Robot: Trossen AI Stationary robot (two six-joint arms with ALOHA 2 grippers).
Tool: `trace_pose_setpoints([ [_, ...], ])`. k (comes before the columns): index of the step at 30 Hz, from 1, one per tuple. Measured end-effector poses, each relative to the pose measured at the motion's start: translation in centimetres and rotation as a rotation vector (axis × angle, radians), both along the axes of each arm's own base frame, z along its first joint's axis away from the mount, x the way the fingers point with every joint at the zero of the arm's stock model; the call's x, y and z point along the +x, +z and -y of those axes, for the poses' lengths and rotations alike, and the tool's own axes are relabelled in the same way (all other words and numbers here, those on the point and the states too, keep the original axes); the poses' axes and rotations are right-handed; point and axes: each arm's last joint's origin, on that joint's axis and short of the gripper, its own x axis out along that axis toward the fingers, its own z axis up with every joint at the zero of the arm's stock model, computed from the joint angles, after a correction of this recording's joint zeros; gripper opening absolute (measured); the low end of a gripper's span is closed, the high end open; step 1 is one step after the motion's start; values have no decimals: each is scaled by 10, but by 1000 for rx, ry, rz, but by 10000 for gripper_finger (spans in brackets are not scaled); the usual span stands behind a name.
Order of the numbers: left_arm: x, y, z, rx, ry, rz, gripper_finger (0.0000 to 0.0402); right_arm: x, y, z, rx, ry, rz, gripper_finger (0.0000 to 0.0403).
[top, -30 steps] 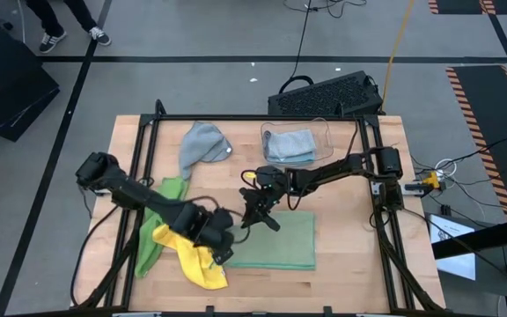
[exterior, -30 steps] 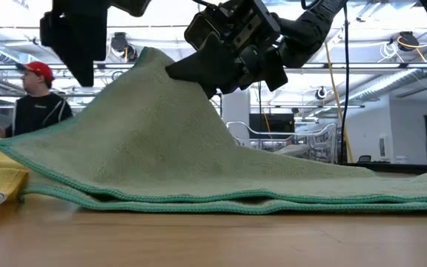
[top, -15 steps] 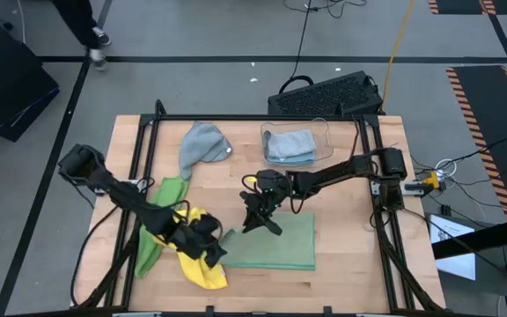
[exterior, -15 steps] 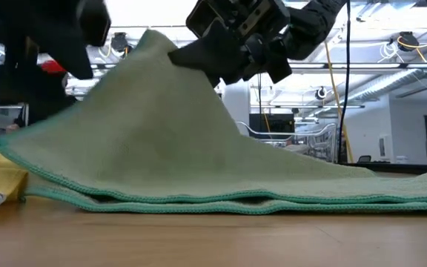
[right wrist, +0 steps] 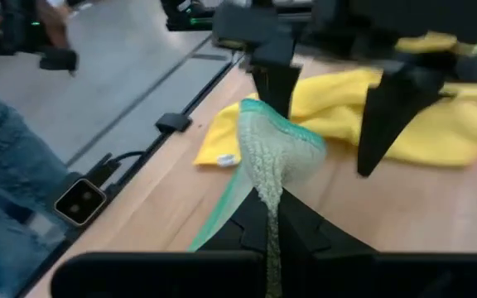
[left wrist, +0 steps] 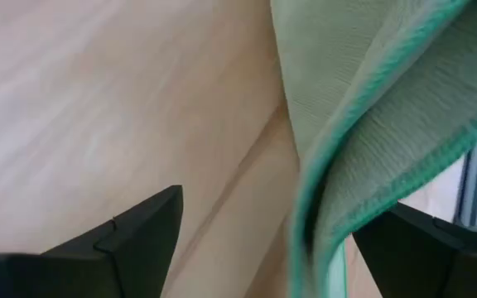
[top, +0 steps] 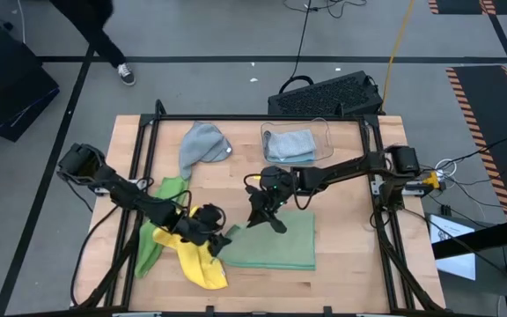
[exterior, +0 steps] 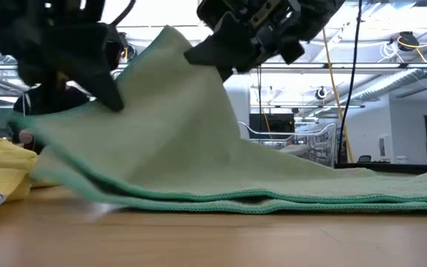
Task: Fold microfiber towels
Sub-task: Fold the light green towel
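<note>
- Moved since a second ago: left gripper has come down at the left edge of the sage green towel; right gripper has shifted slightly rightward.
- Left gripper: fingers are standing wide apart, straddling the sage towel's raised, teal-stitched edge, gripping nothing.
- Right gripper: jaws are pinched shut on a fold of the sage green towel, lifting it into a peak near frame centre.
- Sage green towel: lying lower centre on the table, partly raised.
- Yellow towel: lying crumpled, lower left.
- Bright green towel: left, under the left arm.
- Grey towel: upper centre-left.
- Clear bin: upper centre, holding a light blue towel.
</note>
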Motion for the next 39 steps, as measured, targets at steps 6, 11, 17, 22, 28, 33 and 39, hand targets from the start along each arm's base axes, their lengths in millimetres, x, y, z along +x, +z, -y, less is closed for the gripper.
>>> trace_pose_setpoints([
  [6,8,3,-12,67,-15,45,318,-5,6,1,-34,-21,-11,0],
  [11,14,-8,-18,76,-22,6,298,-6,5,1,-39,-22,-27,0],
  [17,27,-26,-16,-6,-136,0,267,-6,3,2,-52,-36,-37,0],
  [22,33,-35,-13,-63,-186,4,237,-6,4,2,-55,-36,-33,0],
  [28,32,-35,-9,-164,-259,-21,208,-6,3,2,-55,-36,-35,0],
  [33,29,-35,-3,-201,-291,-40,190,-6,3,2,-57,-34,-33,0],
  [39,26,-35,4,-222,-272,-50,166,-6,4,2,-57,-34,-32,0],
])
